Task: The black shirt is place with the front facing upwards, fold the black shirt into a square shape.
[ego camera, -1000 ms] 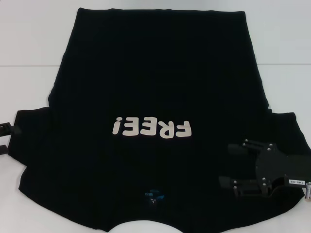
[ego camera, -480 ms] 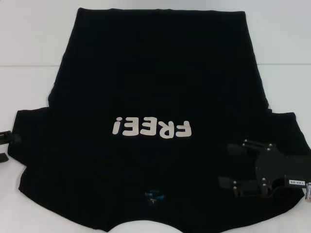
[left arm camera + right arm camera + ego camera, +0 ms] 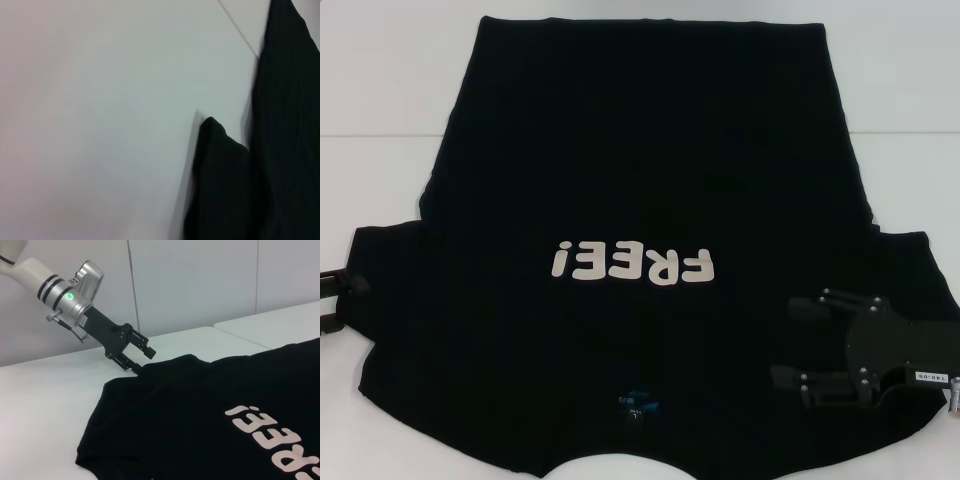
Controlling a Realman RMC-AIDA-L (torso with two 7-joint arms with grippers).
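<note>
While the black shirt (image 3: 640, 200) lies flat and front-up on the white table (image 3: 380, 80), its white "FREE!" lettering (image 3: 632, 265) showing, the left gripper (image 3: 142, 360) reaches the shirt's left sleeve edge with fingers spread, and the right gripper (image 3: 800, 340) hovers, fingers parted and empty, over the right sleeve.

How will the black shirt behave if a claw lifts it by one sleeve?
The black shirt lies flat and thin on the table, so it would probably drape limply. The sleeve edge by the left claw is already rumpled, so it likely bunches easily. It probably drags rather than slides.
</note>
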